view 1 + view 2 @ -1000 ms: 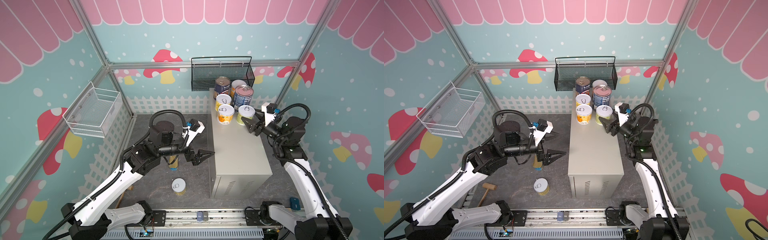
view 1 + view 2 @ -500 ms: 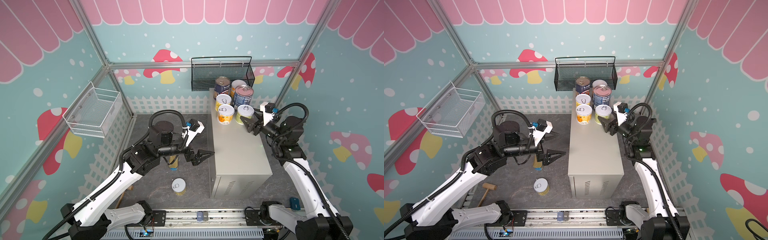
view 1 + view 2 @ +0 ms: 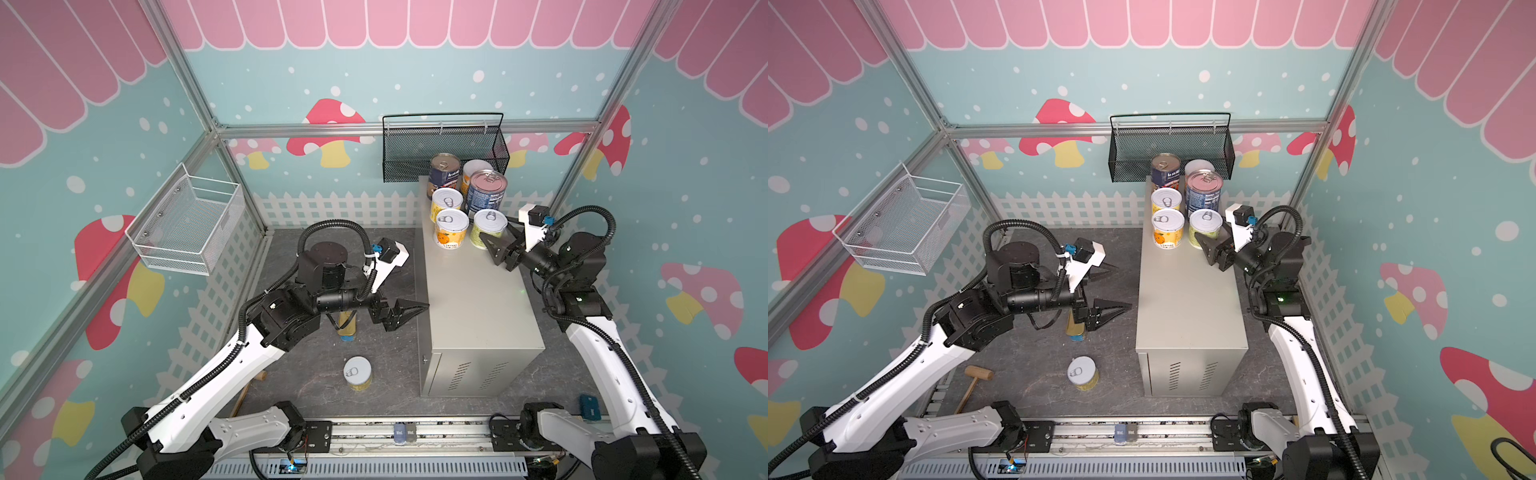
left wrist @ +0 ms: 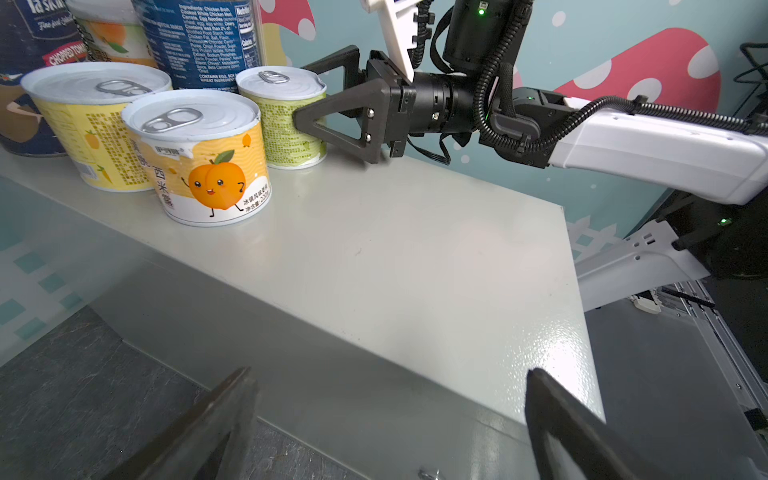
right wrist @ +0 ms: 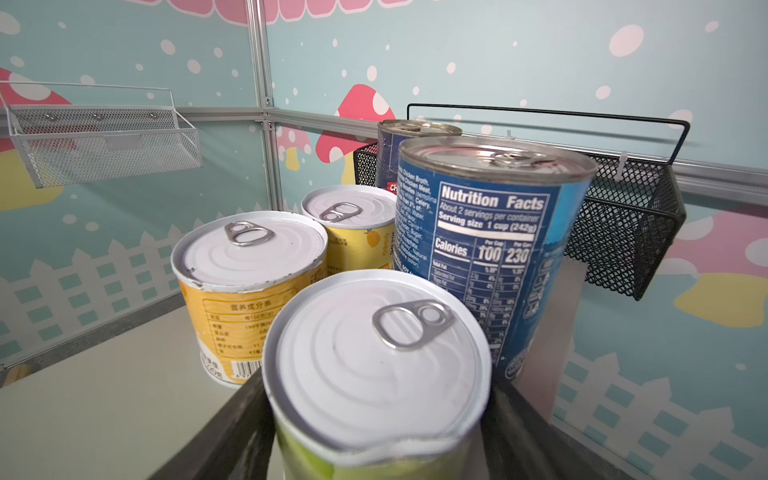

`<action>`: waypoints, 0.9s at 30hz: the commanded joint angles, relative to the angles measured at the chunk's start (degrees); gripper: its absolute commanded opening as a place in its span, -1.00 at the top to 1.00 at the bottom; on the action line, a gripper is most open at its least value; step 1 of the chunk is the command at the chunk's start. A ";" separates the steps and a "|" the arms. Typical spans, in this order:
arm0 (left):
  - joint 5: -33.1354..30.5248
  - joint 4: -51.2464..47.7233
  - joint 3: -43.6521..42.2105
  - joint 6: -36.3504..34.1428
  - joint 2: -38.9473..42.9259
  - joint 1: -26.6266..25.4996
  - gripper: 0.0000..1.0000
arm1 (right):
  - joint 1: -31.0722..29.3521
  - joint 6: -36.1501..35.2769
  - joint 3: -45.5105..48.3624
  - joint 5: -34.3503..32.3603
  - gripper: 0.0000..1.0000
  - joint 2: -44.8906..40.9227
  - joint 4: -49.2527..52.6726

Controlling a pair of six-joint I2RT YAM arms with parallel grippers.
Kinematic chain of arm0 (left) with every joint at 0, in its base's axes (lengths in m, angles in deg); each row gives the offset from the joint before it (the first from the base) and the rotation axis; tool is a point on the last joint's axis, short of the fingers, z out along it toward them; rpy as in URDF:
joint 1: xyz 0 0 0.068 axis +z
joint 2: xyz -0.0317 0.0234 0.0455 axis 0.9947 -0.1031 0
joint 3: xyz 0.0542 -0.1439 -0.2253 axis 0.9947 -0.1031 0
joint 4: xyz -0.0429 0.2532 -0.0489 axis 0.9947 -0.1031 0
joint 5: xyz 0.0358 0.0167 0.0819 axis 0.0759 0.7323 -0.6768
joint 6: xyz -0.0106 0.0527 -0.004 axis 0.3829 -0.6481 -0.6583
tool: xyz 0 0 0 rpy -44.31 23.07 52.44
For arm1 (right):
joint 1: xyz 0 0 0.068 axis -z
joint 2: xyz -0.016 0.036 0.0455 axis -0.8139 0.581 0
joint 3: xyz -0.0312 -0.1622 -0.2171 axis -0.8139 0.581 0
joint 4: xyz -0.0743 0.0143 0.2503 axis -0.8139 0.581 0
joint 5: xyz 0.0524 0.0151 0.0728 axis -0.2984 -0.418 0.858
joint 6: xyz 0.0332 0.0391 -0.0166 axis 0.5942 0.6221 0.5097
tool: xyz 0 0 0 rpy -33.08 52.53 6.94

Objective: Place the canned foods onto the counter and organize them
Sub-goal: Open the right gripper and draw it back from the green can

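On the flat top of the beige-grey metal cabinet counter (image 3: 478, 299), the right gripper (image 4: 305, 95) clamps a short green-labelled can with a white pull-tab lid (image 3: 489, 220), just beside a tall dark-blue-labelled can (image 3: 486, 195). The left gripper (image 3: 1124, 286) hangs beside the counter, fingers spread wide and empty. A short yellow-labelled can (image 3: 357, 372) and a flat gold tin (image 3: 347, 328) sit on the dark floor.

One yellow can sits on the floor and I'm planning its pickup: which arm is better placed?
Left, probably. The left gripper hangs open above the floor near the yellow can; the right gripper is shut on the green can atop the counter.
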 commanded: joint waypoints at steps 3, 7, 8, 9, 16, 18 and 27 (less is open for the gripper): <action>-0.17 0.17 0.87 -0.71 0.62 0.33 -0.98 | -0.62 -1.25 0.35 0.06 -0.49 0.15 5.70; 0.05 0.31 1.00 -0.62 0.33 0.33 -0.98 | -0.64 -1.60 0.11 -1.00 -0.72 -0.23 6.21; 0.14 0.30 1.00 -0.58 0.37 0.33 -0.98 | -0.58 -1.72 -0.01 -1.37 -0.75 -0.37 6.46; 0.14 0.31 1.00 -0.54 0.33 0.31 -0.98 | -0.59 -1.82 -0.09 -1.69 -0.77 -0.55 6.67; -0.12 0.31 0.90 -0.53 0.50 0.26 -0.98 | -0.61 -3.20 -1.03 -3.96 -0.96 -2.97 10.21; -0.21 0.22 0.88 -0.58 0.50 0.25 -0.98 | -0.53 -3.93 -1.88 -4.88 -0.98 -4.34 12.62; 0.04 0.06 0.89 -0.45 0.35 0.24 -0.98 | 0.22 -6.19 -8.06 -12.46 -0.99 -9.91 24.26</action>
